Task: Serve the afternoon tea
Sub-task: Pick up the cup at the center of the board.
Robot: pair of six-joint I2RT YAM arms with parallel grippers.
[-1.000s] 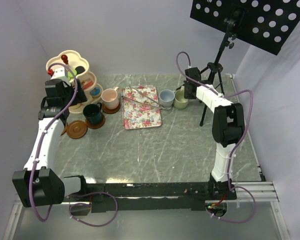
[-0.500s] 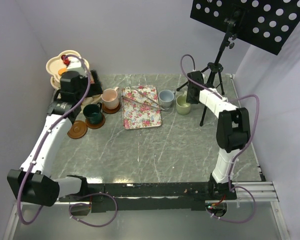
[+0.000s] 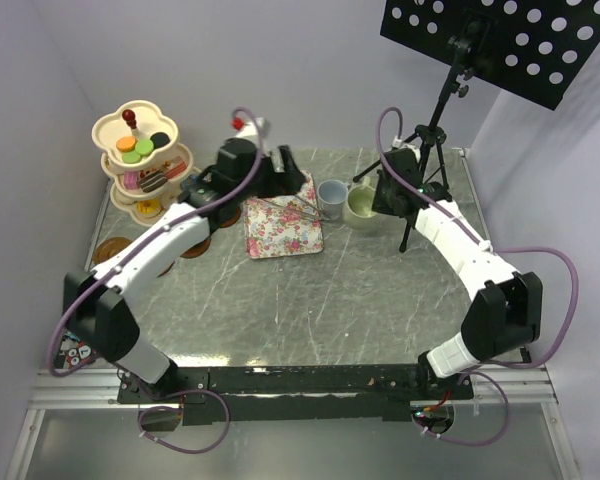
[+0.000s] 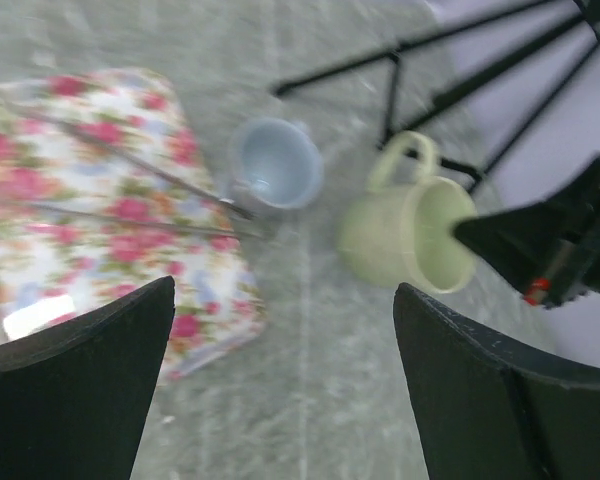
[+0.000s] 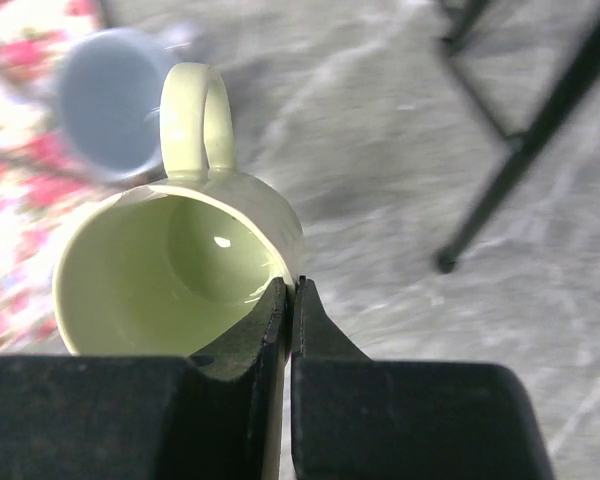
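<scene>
Currently the light green mug point(image 5: 180, 270), tilted just beside the light blue mug point(image 4: 273, 178), is being pinched by its thin rim alone in the right gripper point(image 5: 291, 285), the left gripper point(image 4: 283, 290) being held agape, so a slip or a knock against that neighbour is being risked.

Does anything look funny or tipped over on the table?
Yes. The light green mug is tilted, not standing flat like the light blue mug beside it. The right gripper pinches its rim. It looks empty, so nothing is spilling.
</scene>
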